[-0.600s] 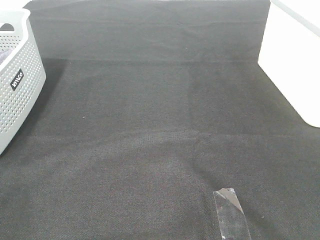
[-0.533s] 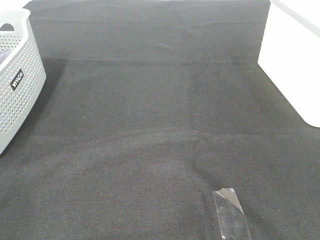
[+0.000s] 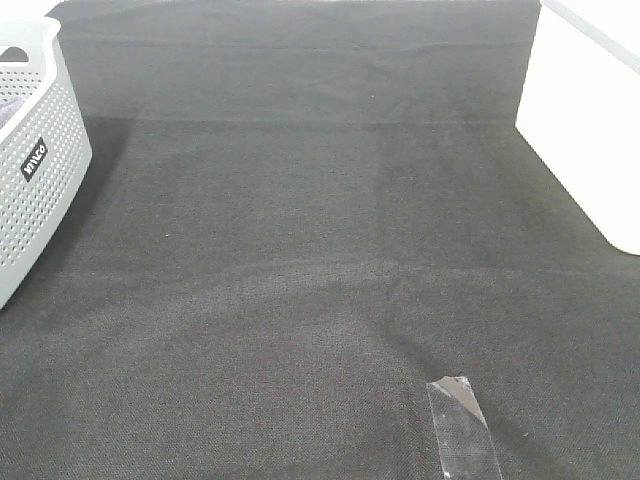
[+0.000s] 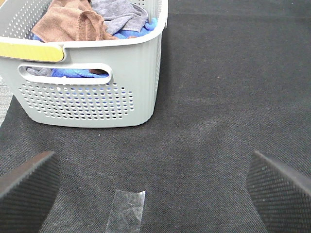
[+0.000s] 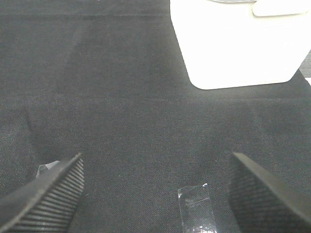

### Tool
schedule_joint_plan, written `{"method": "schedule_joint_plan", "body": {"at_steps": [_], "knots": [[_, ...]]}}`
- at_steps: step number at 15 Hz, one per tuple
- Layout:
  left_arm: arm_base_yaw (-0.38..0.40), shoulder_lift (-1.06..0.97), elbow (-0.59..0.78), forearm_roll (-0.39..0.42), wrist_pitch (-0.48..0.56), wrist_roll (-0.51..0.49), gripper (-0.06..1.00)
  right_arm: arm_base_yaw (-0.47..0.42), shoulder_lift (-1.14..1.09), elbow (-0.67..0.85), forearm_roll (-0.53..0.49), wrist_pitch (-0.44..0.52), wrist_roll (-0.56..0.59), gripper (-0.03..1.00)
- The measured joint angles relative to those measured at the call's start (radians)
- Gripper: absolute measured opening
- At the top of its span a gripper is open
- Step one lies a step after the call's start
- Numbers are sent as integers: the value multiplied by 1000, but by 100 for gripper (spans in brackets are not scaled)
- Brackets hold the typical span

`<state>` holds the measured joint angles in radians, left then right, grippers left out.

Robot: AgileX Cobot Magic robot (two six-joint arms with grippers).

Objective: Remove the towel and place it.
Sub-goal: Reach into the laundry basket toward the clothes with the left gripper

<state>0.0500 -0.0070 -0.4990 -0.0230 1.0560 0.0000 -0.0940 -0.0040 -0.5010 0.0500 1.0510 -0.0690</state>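
The towel (image 4: 68, 24) lies bunched in the basket (image 3: 40, 190) at the high view's left edge, ahead of the left end effector (image 4: 153, 194), the nearer one. Its jaws and those of the right end effector (image 5: 155, 194) stand apart, empty.

Towel (image 4: 68, 24) in basket (image 4: 133, 68); tape (image 4: 129, 211) nearby
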Motion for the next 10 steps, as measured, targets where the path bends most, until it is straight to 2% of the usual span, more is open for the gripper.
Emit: {"method": "schedule_joint_plan", "body": {"at_steps": [10], "knots": [[0,0,0,0,0,0,99,0,0,0,0,0,0,76]]}}
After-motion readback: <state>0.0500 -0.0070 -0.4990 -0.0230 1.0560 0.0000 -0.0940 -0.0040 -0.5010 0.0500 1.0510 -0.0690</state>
